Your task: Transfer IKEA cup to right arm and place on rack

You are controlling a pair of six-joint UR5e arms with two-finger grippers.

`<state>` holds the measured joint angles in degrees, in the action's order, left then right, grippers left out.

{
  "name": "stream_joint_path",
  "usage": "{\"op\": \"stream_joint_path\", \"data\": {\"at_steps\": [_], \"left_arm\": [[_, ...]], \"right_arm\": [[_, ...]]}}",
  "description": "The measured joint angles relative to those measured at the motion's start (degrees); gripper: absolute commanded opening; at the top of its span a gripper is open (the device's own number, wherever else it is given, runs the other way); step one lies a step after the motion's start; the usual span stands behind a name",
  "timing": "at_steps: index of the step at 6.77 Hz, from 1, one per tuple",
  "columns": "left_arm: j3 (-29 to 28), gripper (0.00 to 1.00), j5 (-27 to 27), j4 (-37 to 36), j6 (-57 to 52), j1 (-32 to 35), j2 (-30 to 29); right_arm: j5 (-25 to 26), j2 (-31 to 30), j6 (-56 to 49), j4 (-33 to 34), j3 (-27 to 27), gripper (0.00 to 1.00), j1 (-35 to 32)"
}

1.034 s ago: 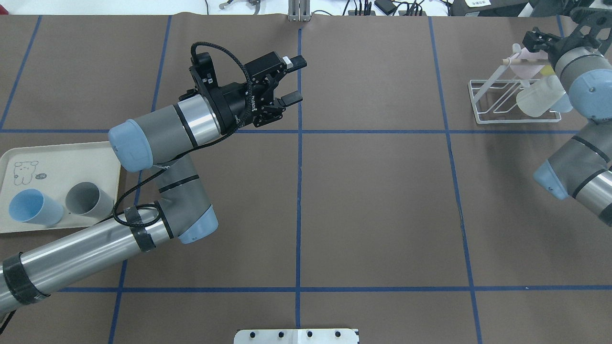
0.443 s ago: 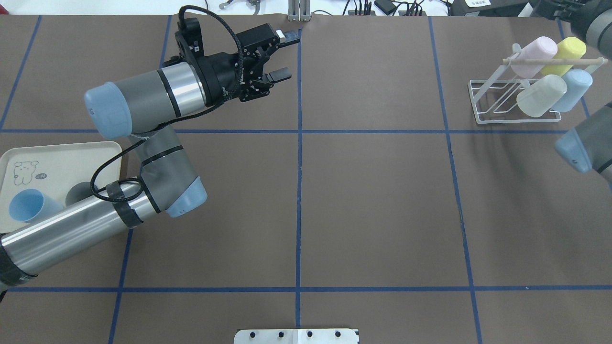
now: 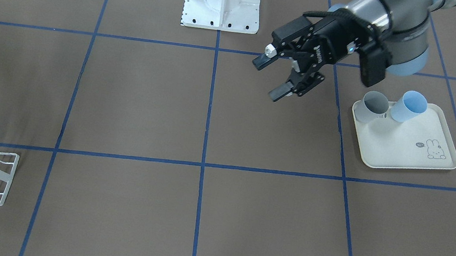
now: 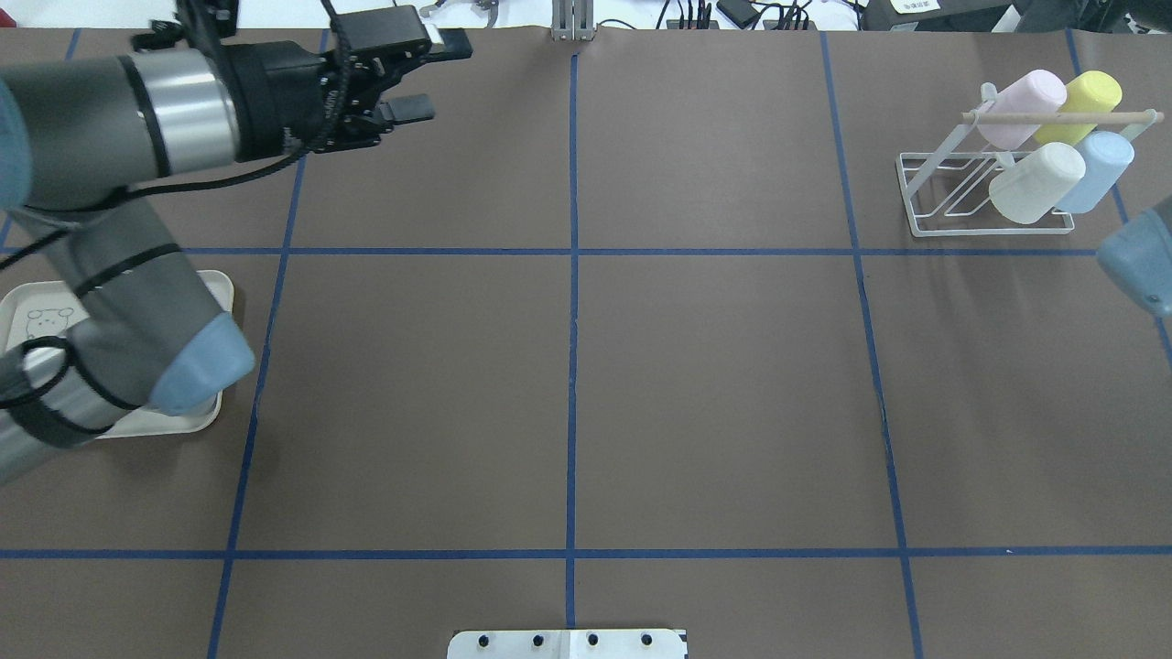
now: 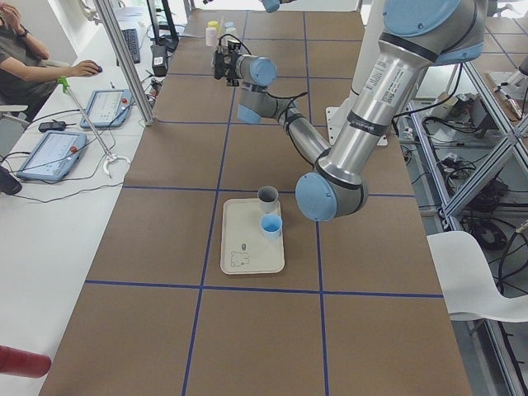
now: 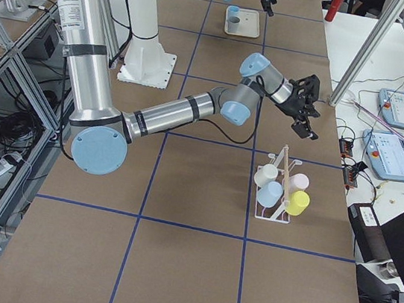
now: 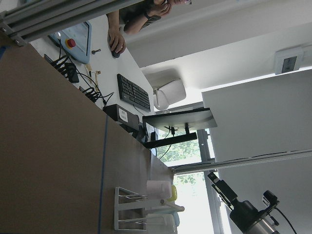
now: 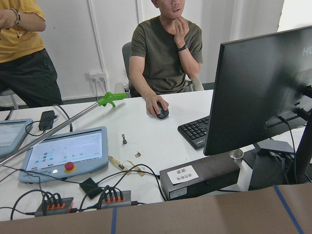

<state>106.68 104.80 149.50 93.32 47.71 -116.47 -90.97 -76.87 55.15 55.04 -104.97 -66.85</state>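
- Count four cups seated on the rack: pink cup, yellow cup, cream cup and light-blue cup, all near the right gripper but apart from it.
- Judge that share of the task done.
- Take the grey cup and blue cup as what is probably left. Find both on the tray, below the left gripper and back toward its wrist side.
- Read the left gripper as spread wide with nothing between its fingers, hanging above the table.
- Read the right gripper as apart, though only the side view shows it, and small. See no cup at it.
- Reckon on broad room over the table between the two grippers for a hand-over.
- Mind the table's far edge just ahead of the left gripper's fingertips, with cables and gear beyond.
- Mind the crowding at the rack: seated cups and wooden peg close together. Cannot tell which prongs are free.
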Motion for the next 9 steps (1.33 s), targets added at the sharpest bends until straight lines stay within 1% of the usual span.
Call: {"op": "stream_joint_path", "data": {"at_steps": [1,2,3,4,5,6,7,8,9], "left_arm": [[5.81,1.0,2.27,-9.21,-5.92,1.82,2.84],[8.77,1.0,3.26,-14.26,-10.89,2.65,5.8],[9.98,1.0,4.08,-16.44,-16.08,3.23,9.63],[10.32,1.0,6.42,-17.82,-21.72,4.75,13.63],[10.33,1.0,10.64,-20.24,-28.29,7.63,16.94],[10.27,1.0,14.52,-23.45,-36.0,10.51,20.1],[10.19,1.0,16.31,-25.3,-43.76,11.95,24.04],[10.1,1.0,17.02,-25.94,-51.75,12.72,28.59],[9.96,1.0,17.27,-26.07,-58.78,13.05,33.14]], "right_arm": [[-2.66,-0.22,0.62,4.31,-4.96,1.0,-0.02],[-5.52,-0.2,2.19,6.38,-8.03,1.0,-0.01],[-8.19,0.29,5.24,6.9,-9.67,1.0,0.57],[-9.79,1.7,9.98,6.92,-10.85,1.0,2.53],[-10.32,3.71,14.95,6.62,-11.76,1.0,5.66],[-10.24,5.36,19.42,5.0,-12.23,1.0,9.42],[-9.32,6.38,23.15,2.35,-12.21,1.0,12.99],[-6.98,7.57,26.4,0.39,-12.07,1.0,16.59],[-2.88,8.94,28.58,-0.51,-11.9,1.0,20.49]]}}
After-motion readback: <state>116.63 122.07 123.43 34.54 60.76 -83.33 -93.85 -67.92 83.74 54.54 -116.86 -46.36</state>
